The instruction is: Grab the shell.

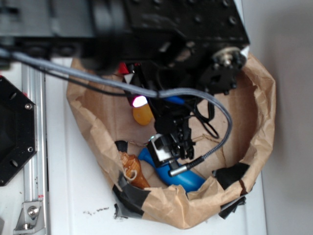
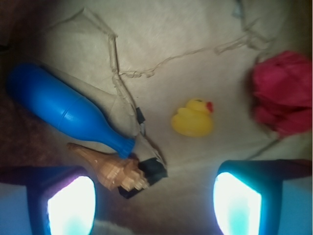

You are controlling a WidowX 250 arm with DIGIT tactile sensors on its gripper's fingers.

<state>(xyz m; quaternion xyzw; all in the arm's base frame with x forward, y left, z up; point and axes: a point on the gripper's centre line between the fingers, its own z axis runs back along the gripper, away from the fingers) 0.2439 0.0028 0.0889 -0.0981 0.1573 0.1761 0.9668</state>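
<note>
In the wrist view, blue bottle (image 2: 68, 110) lies far left with the shell (image 2: 110, 169) touching its neck, just ahead of your left finger (image 2: 71, 205). Shell looks light, rigid, glossy and likely slick at the point, so pinch the wide ribbed whorls. Gripper (image 2: 154, 203) is spread wide, holding nothing; shell sits left of center, duck (image 2: 193, 119) off right.

No writing, label, brand, number or sign can be read in either view. The blue bottle (image 2: 68, 110) lying at the left of the wrist frame has a plain surface, the yellow rubber duck (image 2: 192, 119) near the centre carries no marking, and the black robot housing (image 1: 176, 24) across the top of the exterior frame shows no legible lettering.
</note>
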